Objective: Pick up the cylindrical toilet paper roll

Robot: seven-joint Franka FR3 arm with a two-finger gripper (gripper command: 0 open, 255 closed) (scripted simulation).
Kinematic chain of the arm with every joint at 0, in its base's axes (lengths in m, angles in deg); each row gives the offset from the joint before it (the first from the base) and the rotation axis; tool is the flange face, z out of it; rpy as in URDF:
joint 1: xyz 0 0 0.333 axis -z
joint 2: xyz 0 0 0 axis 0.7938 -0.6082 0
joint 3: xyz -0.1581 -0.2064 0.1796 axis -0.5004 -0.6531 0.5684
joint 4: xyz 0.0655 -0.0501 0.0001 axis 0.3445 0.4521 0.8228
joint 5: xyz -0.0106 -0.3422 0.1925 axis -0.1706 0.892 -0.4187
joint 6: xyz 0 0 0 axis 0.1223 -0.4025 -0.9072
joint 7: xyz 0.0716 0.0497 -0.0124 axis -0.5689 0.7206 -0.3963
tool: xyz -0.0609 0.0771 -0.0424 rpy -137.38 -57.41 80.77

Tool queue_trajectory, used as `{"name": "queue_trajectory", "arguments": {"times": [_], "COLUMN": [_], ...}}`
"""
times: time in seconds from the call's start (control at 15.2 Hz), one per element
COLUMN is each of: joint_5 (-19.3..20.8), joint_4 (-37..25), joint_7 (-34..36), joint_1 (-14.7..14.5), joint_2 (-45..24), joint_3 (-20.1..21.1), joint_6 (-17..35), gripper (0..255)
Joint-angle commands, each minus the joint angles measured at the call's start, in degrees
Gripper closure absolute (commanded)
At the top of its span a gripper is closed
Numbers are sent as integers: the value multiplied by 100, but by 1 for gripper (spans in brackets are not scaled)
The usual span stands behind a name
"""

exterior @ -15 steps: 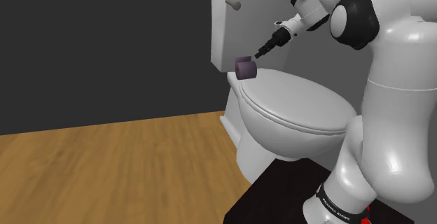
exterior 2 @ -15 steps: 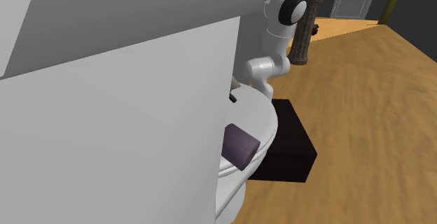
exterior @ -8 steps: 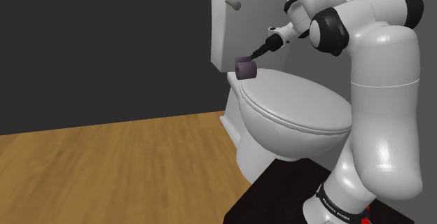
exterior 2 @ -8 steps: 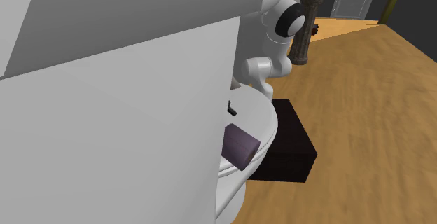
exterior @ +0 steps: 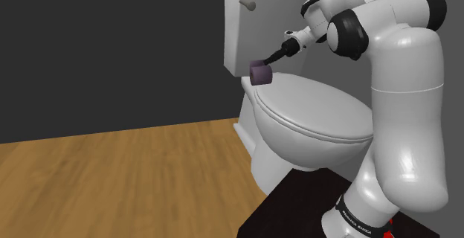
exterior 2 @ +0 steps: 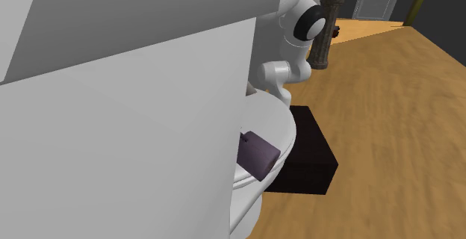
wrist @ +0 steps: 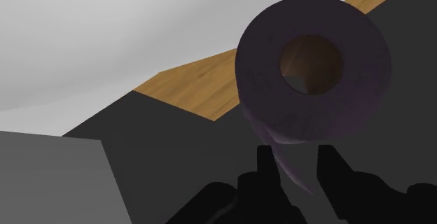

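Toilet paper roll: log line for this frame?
phase: reach-to-grasp | target: dark purple cylindrical toilet paper roll on white toilet, beside tank | black end effector: at roll, grip unconfirmed

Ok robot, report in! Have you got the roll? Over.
Gripper right at the purple roll, grip unclear. Roll sitting on the toilet by the tank, not lifted. Nothing in the way.

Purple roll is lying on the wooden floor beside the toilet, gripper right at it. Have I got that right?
Not on the floor. The purple roll is up at the back of the toilet lid, just in front of the tank, with the gripper right at it. The shoulder view shows this.
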Motion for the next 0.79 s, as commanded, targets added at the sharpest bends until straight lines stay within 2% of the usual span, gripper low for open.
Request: {"name": "queue_trajectory", "arguments": {"times": [0.0,0.26,0.73], "joint_5": [50,33,68], "joint_4": [25,4,-323], "joint_7": [-2,-8,372], "joint_1": [-4,12,4], "joint_2": [-24,-52,121], "joint_3": [11,1,-82], "joint_6": [7,-20,-204], "gripper": [255,255,255]}}
